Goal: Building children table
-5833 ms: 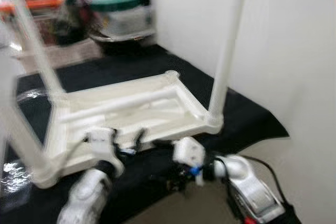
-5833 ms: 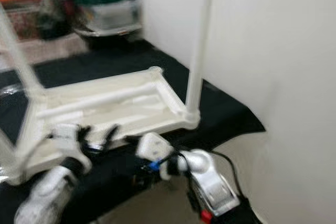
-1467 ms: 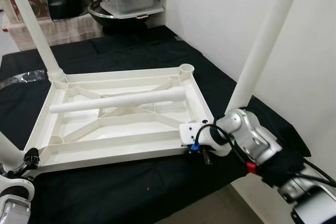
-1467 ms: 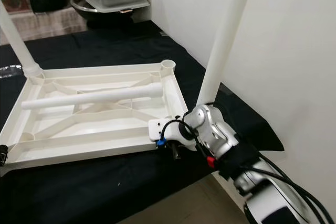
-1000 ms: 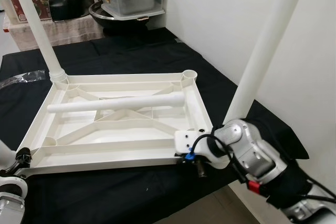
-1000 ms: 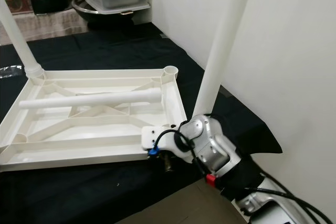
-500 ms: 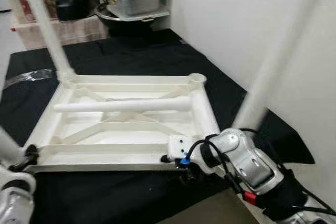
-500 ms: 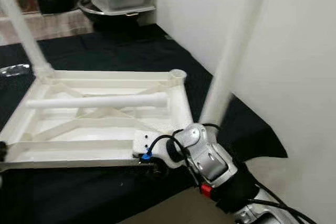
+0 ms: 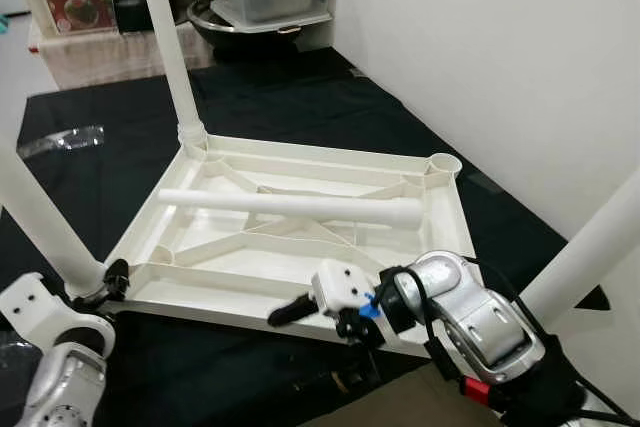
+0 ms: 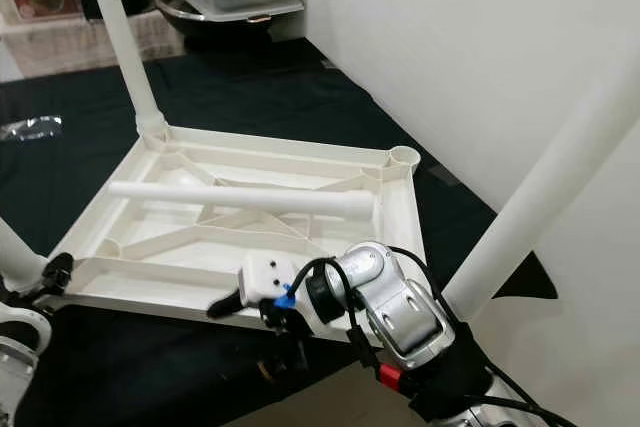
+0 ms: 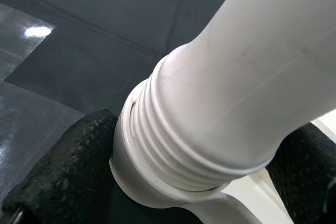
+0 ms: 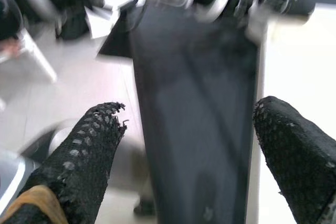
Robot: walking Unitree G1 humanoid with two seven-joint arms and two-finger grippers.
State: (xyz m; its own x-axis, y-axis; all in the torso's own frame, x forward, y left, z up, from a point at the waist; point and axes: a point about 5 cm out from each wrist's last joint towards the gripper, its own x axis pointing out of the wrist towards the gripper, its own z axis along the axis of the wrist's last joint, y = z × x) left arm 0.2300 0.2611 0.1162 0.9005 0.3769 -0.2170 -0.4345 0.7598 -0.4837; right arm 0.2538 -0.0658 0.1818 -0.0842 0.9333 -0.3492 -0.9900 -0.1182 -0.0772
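An upturned white table top (image 9: 440,212) lies on a black cloth (image 9: 300,97). Legs stand in three corners: far left (image 9: 165,37), near left (image 9: 40,217) and near right (image 9: 590,247). The far right socket (image 9: 445,162) holds no leg. A loose leg (image 9: 290,205) lies across the ribs. My left gripper (image 9: 110,282) is at the near left corner, its fingers (image 11: 58,171) pressed on either side of that leg's threaded base (image 11: 199,129). My right gripper (image 9: 300,309) hovers at the front edge, open, with only cloth between its fingers (image 12: 84,150).
A white wall (image 9: 520,47) runs close along the right side. Storage boxes and a metal bowl (image 9: 260,7) stand behind the cloth's far end. A clear plastic wrapper (image 9: 60,139) lies on the cloth at the left. Bare floor (image 9: 420,407) shows below the cloth's near edge.
The camera has shifted, and the table top now sits turned in view. My right gripper has moved left along the front edge. The left gripper is now at its corner.
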